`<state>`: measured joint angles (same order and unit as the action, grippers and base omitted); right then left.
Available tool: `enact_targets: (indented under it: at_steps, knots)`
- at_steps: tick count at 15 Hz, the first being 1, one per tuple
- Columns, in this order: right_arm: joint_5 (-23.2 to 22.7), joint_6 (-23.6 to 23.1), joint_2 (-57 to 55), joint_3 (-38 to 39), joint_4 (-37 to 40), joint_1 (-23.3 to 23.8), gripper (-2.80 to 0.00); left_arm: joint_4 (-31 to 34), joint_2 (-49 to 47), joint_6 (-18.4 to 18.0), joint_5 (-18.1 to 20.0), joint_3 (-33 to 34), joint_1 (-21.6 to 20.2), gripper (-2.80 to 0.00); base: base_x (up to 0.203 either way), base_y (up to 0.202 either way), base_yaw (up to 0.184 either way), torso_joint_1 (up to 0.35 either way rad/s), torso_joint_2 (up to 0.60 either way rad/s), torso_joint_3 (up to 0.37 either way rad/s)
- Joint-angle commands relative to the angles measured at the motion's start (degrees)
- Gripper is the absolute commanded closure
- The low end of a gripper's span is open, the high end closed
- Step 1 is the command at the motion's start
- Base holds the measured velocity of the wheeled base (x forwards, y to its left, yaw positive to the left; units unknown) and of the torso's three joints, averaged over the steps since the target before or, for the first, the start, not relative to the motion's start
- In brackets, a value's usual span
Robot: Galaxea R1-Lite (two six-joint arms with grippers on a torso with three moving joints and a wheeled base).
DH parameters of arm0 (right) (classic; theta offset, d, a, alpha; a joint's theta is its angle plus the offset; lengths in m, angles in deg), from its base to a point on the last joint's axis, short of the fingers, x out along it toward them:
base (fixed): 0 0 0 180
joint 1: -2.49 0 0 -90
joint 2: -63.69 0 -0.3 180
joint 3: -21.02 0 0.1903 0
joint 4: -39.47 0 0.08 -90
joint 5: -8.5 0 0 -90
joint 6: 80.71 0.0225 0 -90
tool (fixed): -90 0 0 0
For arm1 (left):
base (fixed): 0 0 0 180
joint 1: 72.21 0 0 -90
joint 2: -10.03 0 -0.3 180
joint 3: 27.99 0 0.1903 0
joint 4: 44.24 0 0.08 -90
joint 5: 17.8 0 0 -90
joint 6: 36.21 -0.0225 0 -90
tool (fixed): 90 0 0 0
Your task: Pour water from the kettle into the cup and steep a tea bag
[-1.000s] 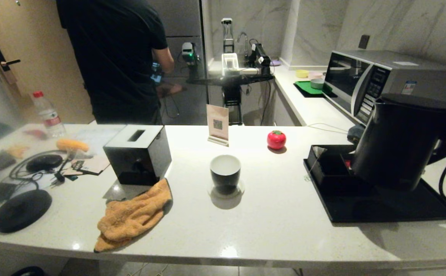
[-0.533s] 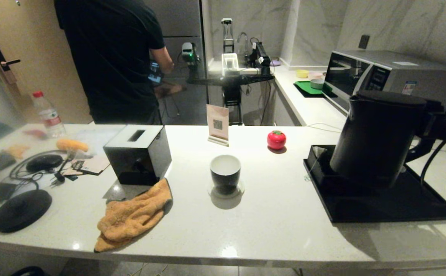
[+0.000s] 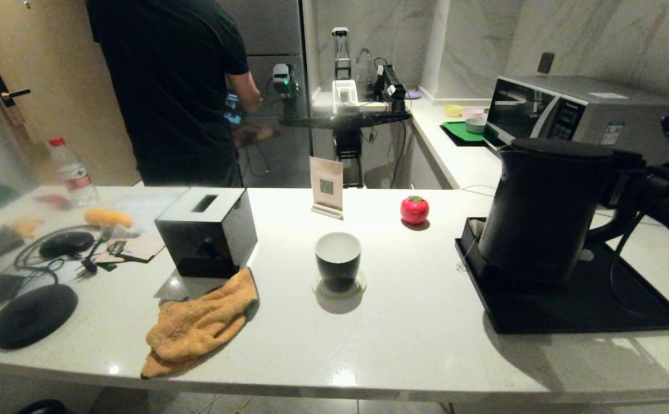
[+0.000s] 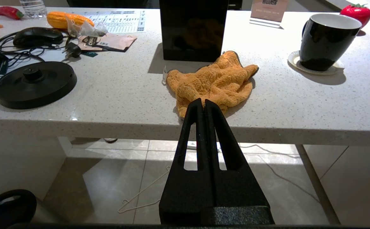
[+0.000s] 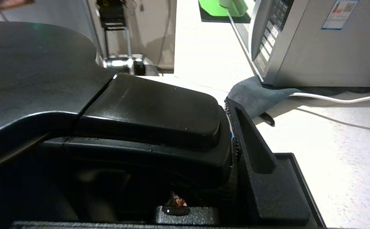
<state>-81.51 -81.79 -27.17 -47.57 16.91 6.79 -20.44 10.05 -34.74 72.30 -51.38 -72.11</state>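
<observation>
The right gripper, clamped on the matte black kettle's loop handle, needed a level carry toward the black white-lined cup.

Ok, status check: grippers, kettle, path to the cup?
Right gripper shut on kettle handle, kettle over black tray. Left gripper shut, parked in front of counter edge. Cup on its coaster, nothing between it and kettle.

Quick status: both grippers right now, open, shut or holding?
Left gripper: shut, empty, parked in front of the counter edge.
Right gripper: shut on the kettle handle, over the black tray.
</observation>
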Motion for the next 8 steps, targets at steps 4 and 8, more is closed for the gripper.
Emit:
enact_targets:
  at_steps: [4, 8]
  knots:
    - [8.1, -1.9, 0.0, -0.1, 0.2, -7.5, 0.00, 0.0, 0.0, 0.0, 0.0, 0.0, 0.0, 0.00, 0.000, 0.000, 0.000, 0.000, 0.00, 0.000]
    - [13.1, -2.6, -0.8, -0.2, 0.1, -12.1, 0.00, 0.0, 0.0, 0.0, 0.0, 0.0, 0.0, 0.00, 0.000, 0.000, 0.000, 0.000, 0.00, 0.000]
